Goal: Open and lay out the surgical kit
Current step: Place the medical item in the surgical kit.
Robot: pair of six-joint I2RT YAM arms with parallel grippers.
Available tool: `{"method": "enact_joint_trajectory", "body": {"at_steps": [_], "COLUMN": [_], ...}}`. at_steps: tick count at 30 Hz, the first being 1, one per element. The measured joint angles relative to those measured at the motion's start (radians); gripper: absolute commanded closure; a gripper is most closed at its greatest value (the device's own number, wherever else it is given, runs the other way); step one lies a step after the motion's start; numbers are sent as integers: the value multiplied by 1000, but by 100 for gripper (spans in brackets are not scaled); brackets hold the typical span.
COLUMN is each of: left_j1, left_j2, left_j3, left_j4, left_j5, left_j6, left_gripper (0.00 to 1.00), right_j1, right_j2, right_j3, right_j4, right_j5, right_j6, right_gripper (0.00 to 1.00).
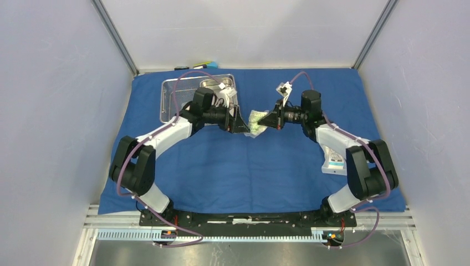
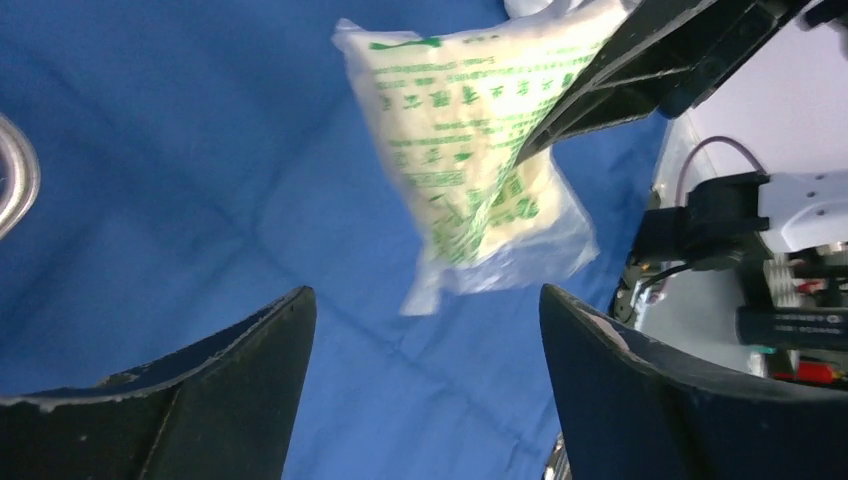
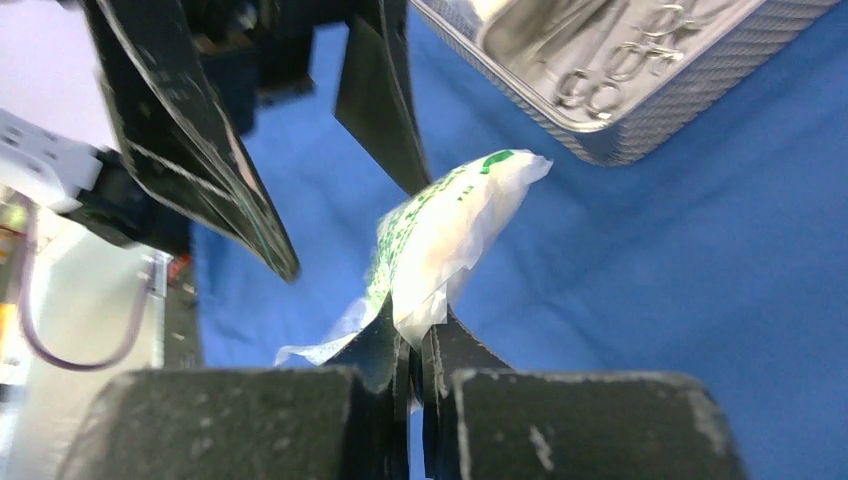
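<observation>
The blue cloth wrap [image 1: 249, 172] lies spread over the table. The wire-mesh steel tray [image 1: 173, 105] sits at the back left, with the smaller steel pan [image 1: 213, 84] in it. In the right wrist view ring-handled instruments [image 3: 610, 75] lie in the tray [image 3: 700, 75]. My right gripper [image 1: 267, 123] is shut on a clear packet with green print [image 1: 255, 122] and holds it above the cloth; the pinch shows in the right wrist view [image 3: 418, 335]. My left gripper [image 1: 241, 124] is open and empty, facing the packet [image 2: 470, 130] from the left, its fingers [image 2: 270, 350] not touching it.
A small white object [image 1: 335, 161] lies on the cloth beside my right arm. A small yellow and blue item [image 1: 206, 65] lies at the cloth's back edge. Grey walls close in the left, right and back sides.
</observation>
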Motion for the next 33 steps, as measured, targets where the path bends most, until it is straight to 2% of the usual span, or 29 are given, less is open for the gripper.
{"method": "enact_joint_trajectory", "body": {"at_steps": [4,8,12,15,20,27,33], "left_j1": [13,66,136,149,145,145,145], "left_j2": [-29,-93,-139,-146,-142,-136,-136], "left_j3": [70,95,104,104,109,114,114], "left_j4": [-196,-312,-373,-398,-447,-483,-484], "left_j5": [-58,-85,-110,-115,-130,-147,-160], "left_j6": [142,250,307,315,324,333,335], "left_gripper": [4,2,0,0,0,0,0], "right_j1": [-45,-104,-184,-242,-287,-343,-414], "right_j2": [-86,-131,-124,-81,-43,-40,2], "right_j3": [39,102,115,112,49,31,32], "right_j4": [-318,-655,-968,-1137,-1263,-1350,-1390], "right_j5": [22,76,158,208,278,261,226], "right_j6": [-284,-610,-909,-1065,-1213,-1305,-1337], "right_gripper": [98,96,92,91,91,90,76]}}
